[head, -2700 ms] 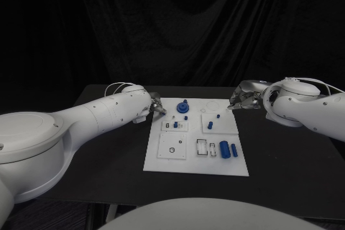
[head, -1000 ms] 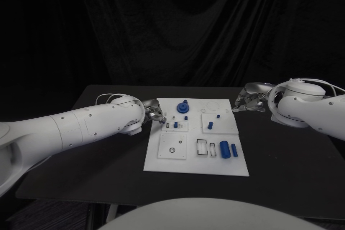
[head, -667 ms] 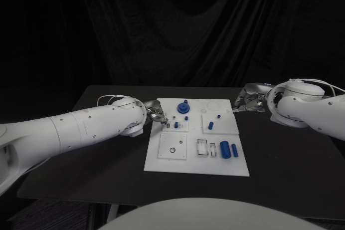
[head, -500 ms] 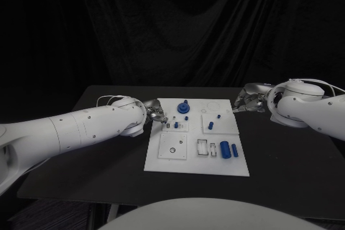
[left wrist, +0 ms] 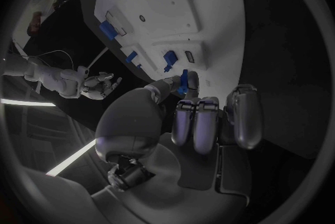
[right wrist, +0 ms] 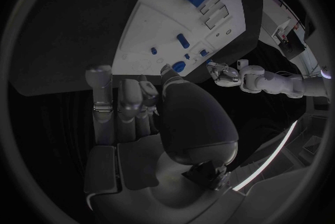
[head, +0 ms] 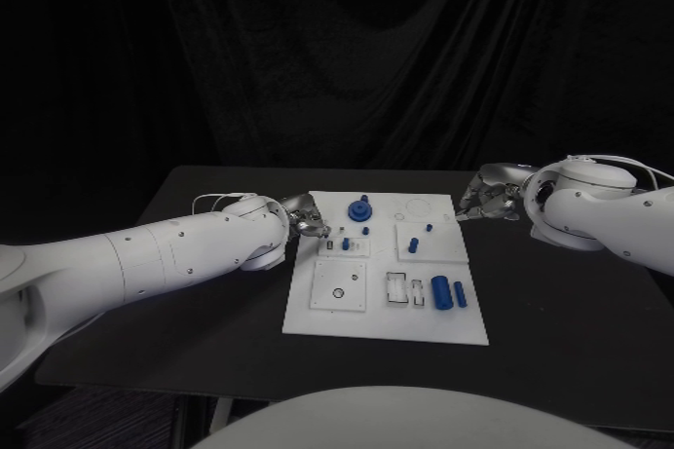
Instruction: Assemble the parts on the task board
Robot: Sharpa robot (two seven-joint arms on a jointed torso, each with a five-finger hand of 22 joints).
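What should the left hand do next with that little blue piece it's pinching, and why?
Probably ease the left hand down toward the task board and seat the small blue part there. It pinches the part beside the board's left edge, not yet set in. I cannot tell which slot suits it.

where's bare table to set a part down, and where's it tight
Free: the black table between the task board and the table's right edge, the near strip before the board, and the near-left corner. Tight: the board's far-left edge, where the left hand holds a small blue part, and its far-right corner by the right hand.
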